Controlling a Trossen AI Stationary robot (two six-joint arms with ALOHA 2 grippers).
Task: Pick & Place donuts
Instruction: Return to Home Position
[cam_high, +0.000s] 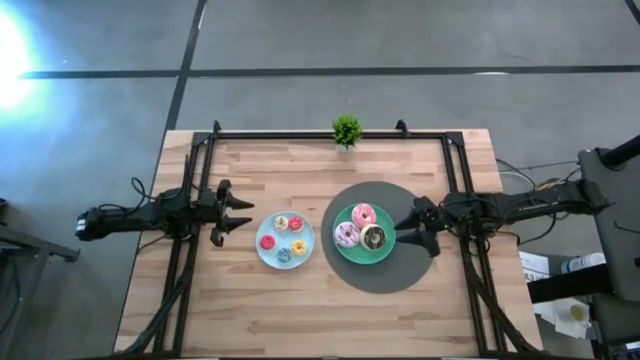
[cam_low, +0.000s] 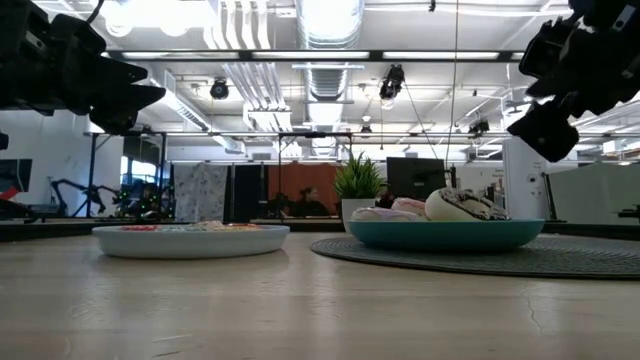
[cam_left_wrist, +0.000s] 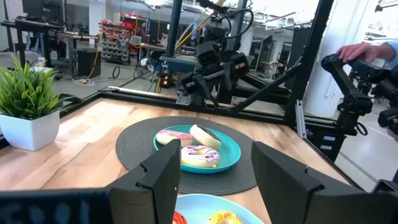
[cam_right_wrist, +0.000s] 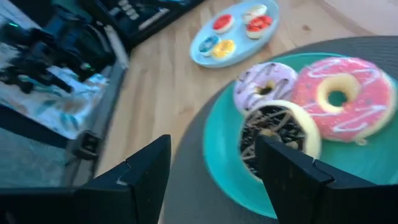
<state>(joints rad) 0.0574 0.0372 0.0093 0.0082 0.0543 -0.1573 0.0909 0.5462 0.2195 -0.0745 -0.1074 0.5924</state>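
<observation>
Tabletop (cam_high: 300, 310) donuts (cam_high: 363, 214) lie between gaping left claw (cam_high: 245, 215) and right claw (cam_high: 402, 229).

Left fingers (cam_left_wrist: 155, 180) are spread and raised, w/ clear air under them down to the tabletop (cam_high: 300, 310). Just ahead & below: light-blue plate (cam_high: 283, 240) w/ mini donuts (cam_high: 281, 223). Right fingers (cam_right_wrist: 146, 174) are spread over the grey mat (cam_high: 385, 282) edge, w/ green plate (cam_high: 362, 256) & big donuts (cam_high: 364, 214) directly ahead. Only a narrow gap betw. the plates. Frame rails (cam_high: 455, 165) run behind both wrists.
</observation>
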